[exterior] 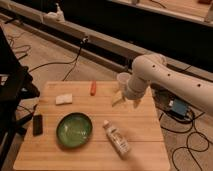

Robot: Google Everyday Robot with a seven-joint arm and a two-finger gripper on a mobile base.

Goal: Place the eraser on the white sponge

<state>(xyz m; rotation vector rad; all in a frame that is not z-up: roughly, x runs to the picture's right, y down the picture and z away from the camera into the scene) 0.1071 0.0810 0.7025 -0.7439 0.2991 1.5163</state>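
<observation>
Our claw (126, 101) is hanging over the table (146, 146), spread and holding nothing. A cup (122, 78) is standing just behind it. We are seeing a marker (92, 88) off to its left in view, the sponge (63, 99) beyond that, and a bottle (116, 138) and bowl (74, 129) nearer the camera. The eraser (37, 124) is lying farthest left, well apart from the sponge.

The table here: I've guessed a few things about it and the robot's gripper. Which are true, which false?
1. The eraser lies on the white sponge. False: they are apart, the eraser at the table's left edge.
2. The green bowl sits between the eraser and the bottle. True.
3. The bottle stands upright. False: it lies on its side.
4. The gripper is beside the paper cup. True.
</observation>
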